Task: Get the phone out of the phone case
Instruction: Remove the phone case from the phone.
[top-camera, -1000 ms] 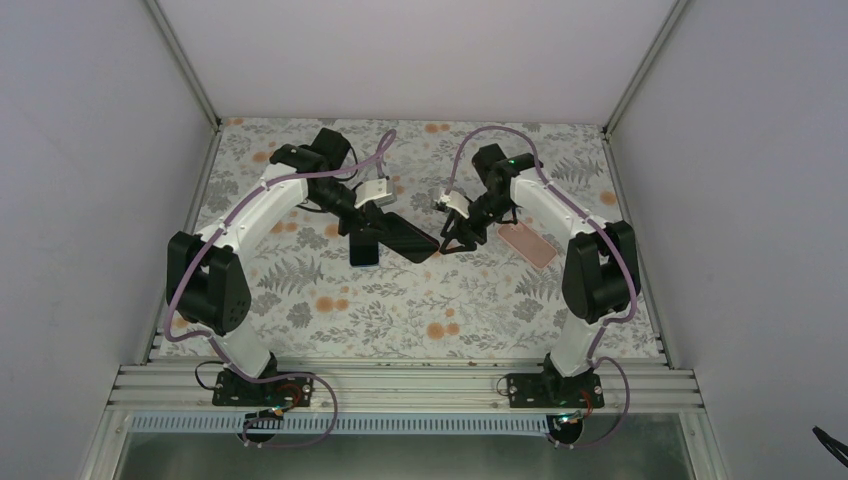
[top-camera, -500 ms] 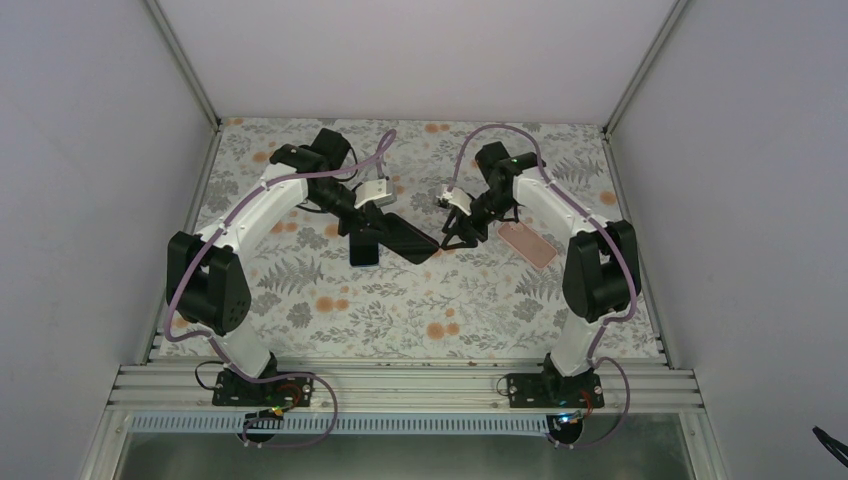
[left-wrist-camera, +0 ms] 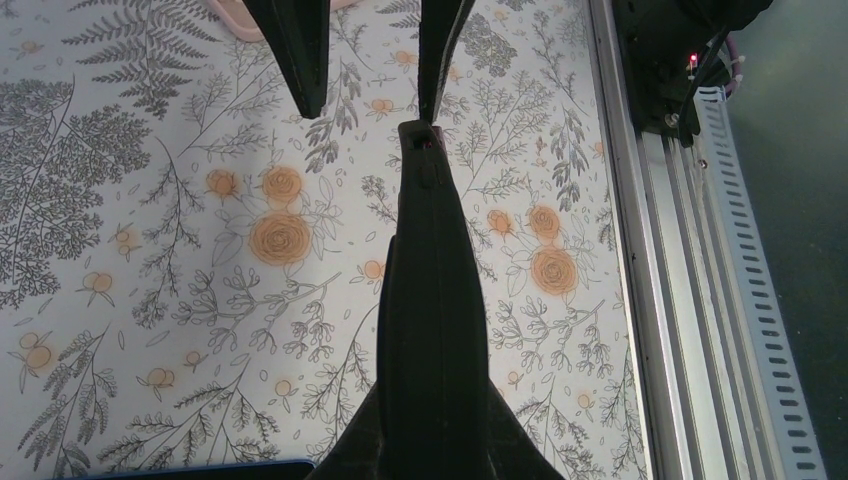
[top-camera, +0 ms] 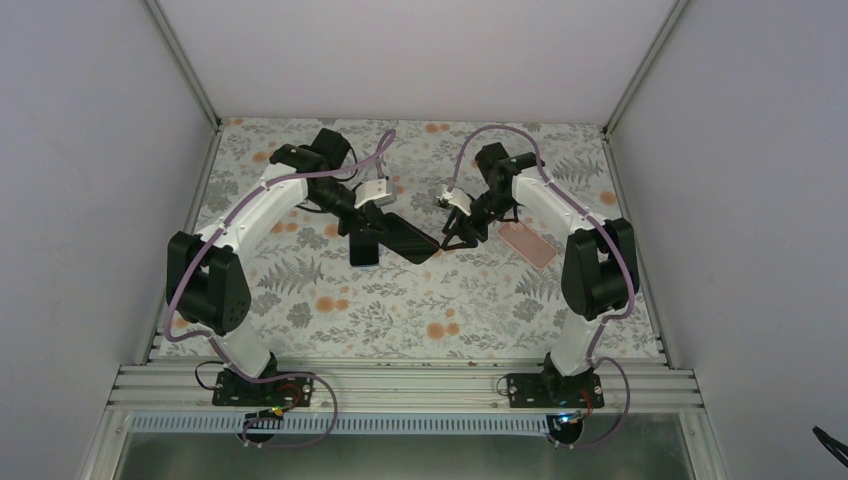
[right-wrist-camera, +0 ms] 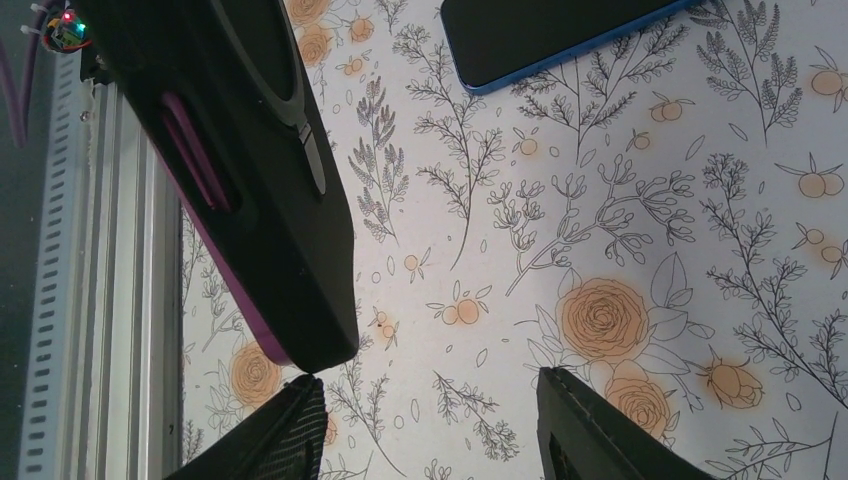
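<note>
My left gripper (top-camera: pixel 378 218) is shut on a black phone case (top-camera: pixel 408 238) and holds it above the table, tilted. In the left wrist view the case (left-wrist-camera: pixel 430 300) runs edge-on away from the left gripper (left-wrist-camera: pixel 432 445). In the right wrist view the case (right-wrist-camera: pixel 250 150) shows a purple edge along one side, which looks like the phone (right-wrist-camera: pixel 215 260) inside it. My right gripper (top-camera: pixel 455 236) is open at the case's free end. In its own view the right gripper (right-wrist-camera: pixel 430 400) has its left fingertip (right-wrist-camera: pixel 295 400) just under the case's corner.
A dark phone with a blue rim (right-wrist-camera: pixel 540 35) (top-camera: pixel 363 250) lies flat on the flowered table (top-camera: pixel 400 300), below the left gripper. A pink flat case (top-camera: pixel 527 245) lies to the right of the right gripper. A metal rail (top-camera: pixel 400 385) runs along the near edge.
The right gripper has edged slightly toward the case's end. The left gripper and the case have stayed put.
</note>
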Available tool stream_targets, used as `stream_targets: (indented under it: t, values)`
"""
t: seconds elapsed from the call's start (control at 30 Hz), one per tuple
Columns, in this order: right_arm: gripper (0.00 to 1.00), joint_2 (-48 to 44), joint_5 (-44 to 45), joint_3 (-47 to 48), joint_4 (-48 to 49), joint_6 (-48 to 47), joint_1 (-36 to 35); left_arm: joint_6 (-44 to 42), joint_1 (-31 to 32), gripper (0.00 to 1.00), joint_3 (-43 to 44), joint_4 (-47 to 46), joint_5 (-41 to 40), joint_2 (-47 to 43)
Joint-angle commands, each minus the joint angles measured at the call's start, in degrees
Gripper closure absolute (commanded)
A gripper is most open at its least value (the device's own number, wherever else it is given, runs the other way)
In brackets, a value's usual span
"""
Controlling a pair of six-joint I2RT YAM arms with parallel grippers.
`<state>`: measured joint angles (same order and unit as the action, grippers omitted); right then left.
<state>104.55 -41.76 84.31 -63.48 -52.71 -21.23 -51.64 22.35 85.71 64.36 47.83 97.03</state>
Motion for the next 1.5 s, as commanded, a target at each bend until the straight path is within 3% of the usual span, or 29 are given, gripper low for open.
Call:
stream_targets:
  t: [0.0, 0.63, 0.97, 1.13, 1.47]
  values:
    - [0.47, -0.8, -1.6, 0.5, -1.0, -1.0, 0.3, -0.3, 0.1, 0.98, 1.8, -1.2, 3.6, -0.1]
    - [0.48, 0.5, -1.8, 0.5, 0.0, -0.5, -0.1, -0.3, 0.1, 0.98, 2.7, -0.7, 3.6, 0.8]
    - [0.48, 1.6, 1.5, 1.4, 7.7, 5.6, -0.7, -4.6, 0.6, 0.98, 5.6, 6.2, 8.6, 2.9]
    - [0.48, 1.9, 1.8, 3.1, 9.2, 7.2, -1.5, -4.0, 0.8, 0.98, 5.6, 5.0, 9.1, 2.5]
    - [0.47, -1.2, 4.1, 2.5, 21.3, 16.0, -3.0, -8.3, 0.8, 0.98, 8.7, 9.7, 11.1, 3.0]
